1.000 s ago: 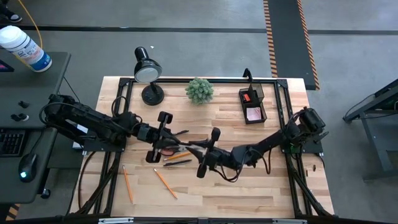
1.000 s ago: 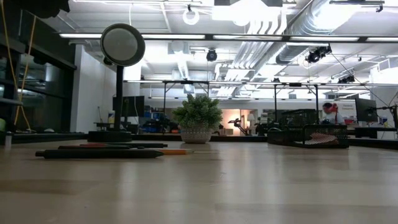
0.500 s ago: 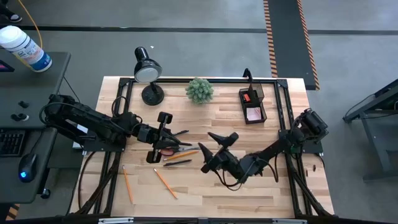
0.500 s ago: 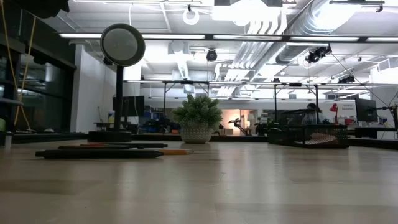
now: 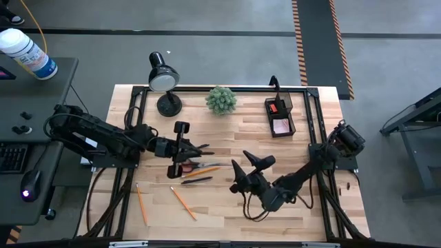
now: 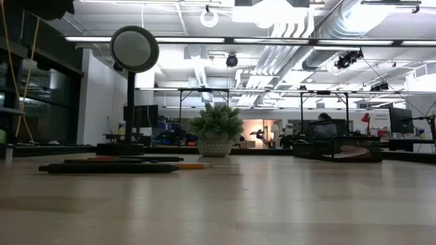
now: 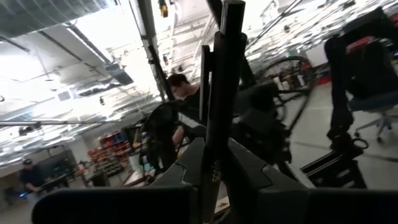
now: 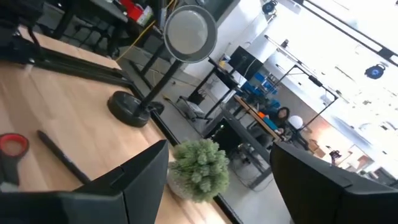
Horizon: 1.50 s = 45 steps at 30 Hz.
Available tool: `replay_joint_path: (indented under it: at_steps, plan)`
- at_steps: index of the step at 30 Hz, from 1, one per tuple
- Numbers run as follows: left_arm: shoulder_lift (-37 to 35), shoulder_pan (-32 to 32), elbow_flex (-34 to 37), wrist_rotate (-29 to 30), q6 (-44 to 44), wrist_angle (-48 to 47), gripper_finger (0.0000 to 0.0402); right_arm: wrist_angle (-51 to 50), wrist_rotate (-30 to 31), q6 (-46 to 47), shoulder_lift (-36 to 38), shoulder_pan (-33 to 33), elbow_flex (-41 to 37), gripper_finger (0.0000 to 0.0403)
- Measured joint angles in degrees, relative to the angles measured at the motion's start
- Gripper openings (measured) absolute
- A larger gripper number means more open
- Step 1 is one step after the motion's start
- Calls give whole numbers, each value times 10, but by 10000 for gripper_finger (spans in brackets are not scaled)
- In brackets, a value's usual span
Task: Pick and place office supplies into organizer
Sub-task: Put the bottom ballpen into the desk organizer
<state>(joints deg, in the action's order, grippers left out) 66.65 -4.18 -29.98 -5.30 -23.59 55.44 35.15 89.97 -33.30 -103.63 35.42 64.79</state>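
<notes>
My left gripper [image 5: 187, 150] is at the table's middle left, shut on a black pen [image 7: 219, 81] that points toward the right arm. My right gripper [image 5: 247, 165] hovers open near the table's middle, with nothing between its fingers. Below the left gripper lie red-handled scissors [image 5: 180, 166], an orange pencil [image 5: 200, 172] and another black pen [image 5: 196, 180]. Two more pencils [image 5: 141, 204] [image 5: 182, 202] lie nearer the front edge. The black mesh organizer [image 5: 279, 116] stands at the far right, with a pink pad [image 5: 281, 125] and a red piece [image 5: 274, 107] in it. My left gripper pinches the black pen near one end [image 7: 210, 163] between its two fingers. The fingers lie roughly level and come from the table's left. Most of the pen sticks out past the fingertips, its free end [image 7: 231, 12] raised toward the table's right.
A black desk lamp [image 5: 162, 79] and a small green plant [image 5: 221, 100] stand along the far edge. Black frame rails [image 5: 313, 131] run along the table's sides. Bare wood lies between my right gripper and the organizer.
My right gripper has opened and drawn back from the left gripper toward the table's right, turning as it went. The black pen stays in my left gripper, which has kept its place.
</notes>
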Motion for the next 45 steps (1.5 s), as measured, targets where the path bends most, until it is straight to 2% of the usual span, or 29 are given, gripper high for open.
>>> replay_joint_path:
  at_steps: [6, 11, 15, 22, 25, 30, 33, 39, 45]
  plan:
    - [0, 40, 0, -7, 18, -1, 27, -241, -18, 260, 0, -7, 0, 269]
    - [0, 92, -9, -43, 39, -18, 27, -410, -87, 483, 0, -17, 0, 270]
    - [12, 123, -44, -54, 44, -64, 28, -501, -157, 601, 0, -24, 0, 270]
    - [102, 161, -145, -136, 45, -104, 28, -579, -299, 649, -17, -23, 0, 270]
    - [148, 182, -199, -175, 45, -136, 28, -623, -337, 691, -23, -6, 0, 270]
    - [226, 227, -282, -213, 49, -180, 28, -690, -324, 779, -34, 37, -1, 270]
    - [276, 262, -335, -264, 88, -184, 28, -714, -315, 814, -36, 58, 0, 270]
    - [378, 322, -450, -338, 165, -188, 28, -720, -297, 821, -36, 80, 0, 270]
    - [477, 344, -571, -398, 193, -222, 28, -723, -299, 814, -37, 82, 0, 270]
